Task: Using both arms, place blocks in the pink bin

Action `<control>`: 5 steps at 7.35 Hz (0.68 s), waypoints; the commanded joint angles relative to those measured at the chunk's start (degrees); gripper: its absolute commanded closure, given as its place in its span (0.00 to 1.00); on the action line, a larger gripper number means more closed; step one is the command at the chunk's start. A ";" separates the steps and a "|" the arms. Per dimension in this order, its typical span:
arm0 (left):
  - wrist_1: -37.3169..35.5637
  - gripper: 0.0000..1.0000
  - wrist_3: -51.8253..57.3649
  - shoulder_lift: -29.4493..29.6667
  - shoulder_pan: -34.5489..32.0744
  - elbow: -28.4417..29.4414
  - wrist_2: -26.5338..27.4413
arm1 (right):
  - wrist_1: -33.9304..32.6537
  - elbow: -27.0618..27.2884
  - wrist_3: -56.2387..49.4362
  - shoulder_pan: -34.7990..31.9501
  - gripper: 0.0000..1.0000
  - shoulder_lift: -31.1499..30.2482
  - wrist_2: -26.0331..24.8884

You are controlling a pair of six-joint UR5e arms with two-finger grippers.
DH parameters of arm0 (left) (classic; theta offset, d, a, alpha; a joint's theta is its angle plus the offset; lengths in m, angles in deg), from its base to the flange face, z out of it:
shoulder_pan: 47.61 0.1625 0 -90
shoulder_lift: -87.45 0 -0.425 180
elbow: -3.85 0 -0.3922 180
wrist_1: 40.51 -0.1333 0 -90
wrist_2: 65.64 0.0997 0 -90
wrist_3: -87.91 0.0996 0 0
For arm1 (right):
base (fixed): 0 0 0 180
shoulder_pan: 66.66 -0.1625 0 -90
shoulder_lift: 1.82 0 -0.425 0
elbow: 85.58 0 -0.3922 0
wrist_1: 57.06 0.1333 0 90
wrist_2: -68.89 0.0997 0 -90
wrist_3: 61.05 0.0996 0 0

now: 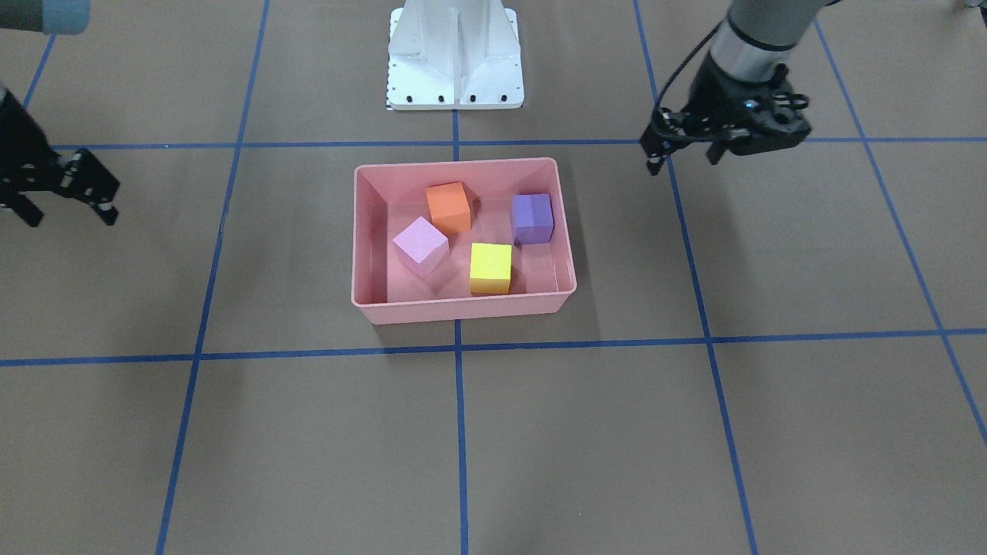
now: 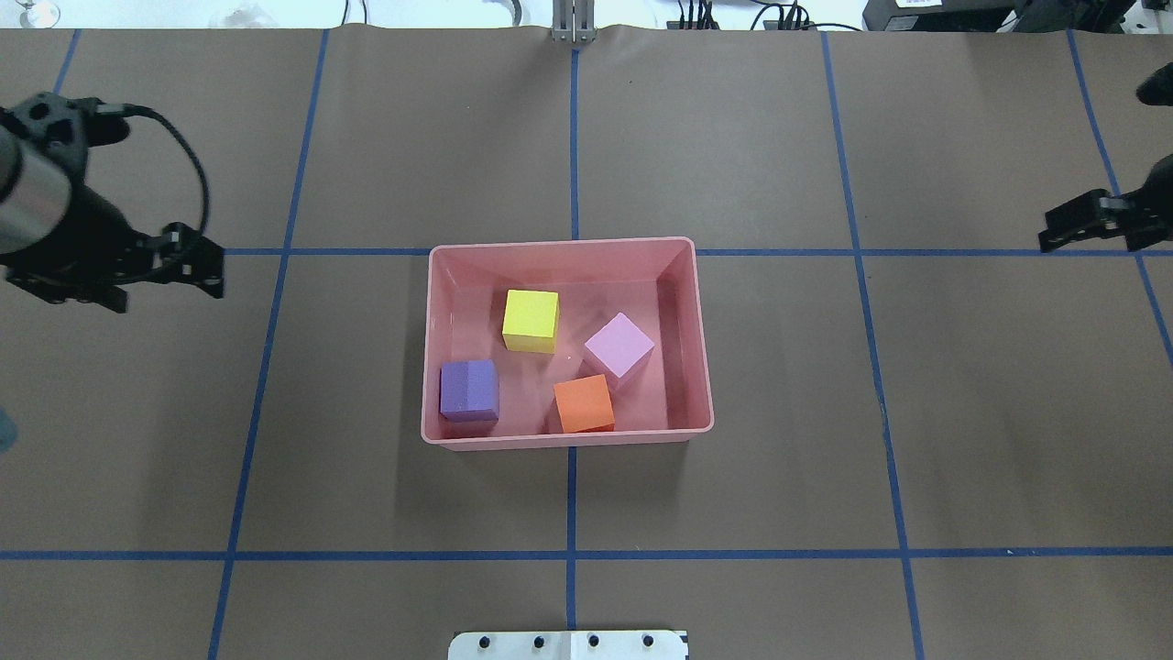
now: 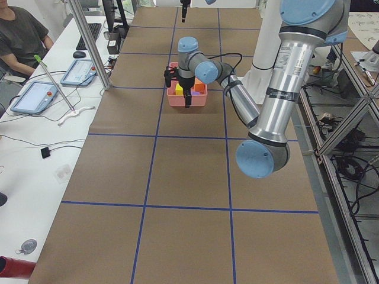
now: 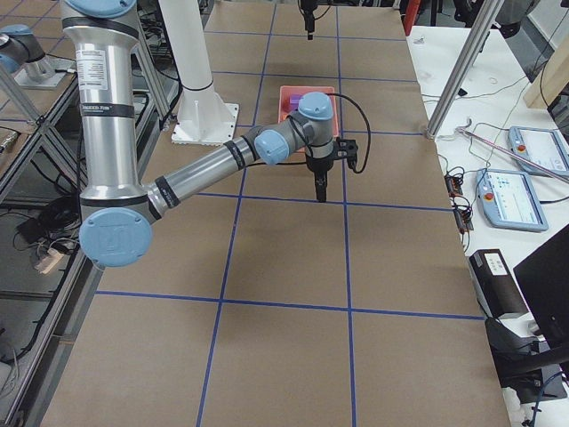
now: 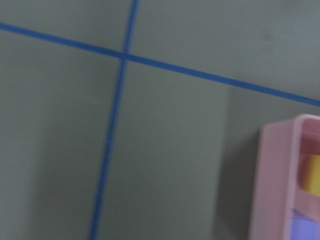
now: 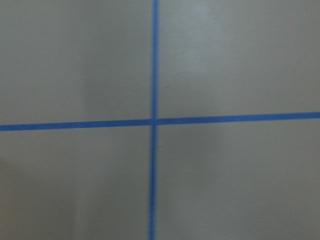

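Blue tape lines [image 2: 733, 554] grid the brown matte tabletop [image 2: 733, 458]; black left gripper [image 1: 684, 162] and right gripper [image 1: 69, 219] hang spread, empty, flanking the salmon-pink plastic bin [image 2: 559, 440].

Blocks: four. One yellow block [image 2: 531, 317], one light pink block [image 2: 619, 346], one orange block [image 2: 584, 403], one purple block [image 2: 468, 389].
Pink bin [image 2: 561, 244]: one.
Robot arms: two. One left arm [image 3: 278, 89], one right arm [image 4: 107, 116].
Grippers: two. One left gripper [image 2: 216, 270], one right gripper [image 2: 1054, 234], two fingers each.
White pedestal base [image 1: 455, 54]: one.
Table [image 2: 733, 137]: one.
Seated operator [image 3: 21, 35]: one.
Touchscreen pendants [image 3: 83, 72] on side bench: two.
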 commanded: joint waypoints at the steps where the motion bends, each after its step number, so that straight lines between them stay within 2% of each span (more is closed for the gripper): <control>1: 0.33 0.01 31.54 -11.80 -17.56 3.02 -8.26 | -0.09 -10.29 -23.18 -13.00 0.00 -2.84 6.95; 2: 0.24 0.01 45.79 -12.54 -25.47 8.97 -10.98 | -0.09 -12.60 -26.24 -14.35 0.00 -2.84 7.15; 3: 0.33 0.01 55.59 -12.63 -30.77 14.25 -12.75 | 0.00 -12.89 -26.35 -14.54 0.00 -2.84 7.32; 5: 0.59 0.01 64.77 -12.54 -37.03 21.03 -12.85 | 0.08 -12.89 -26.35 -14.54 0.00 -2.93 7.50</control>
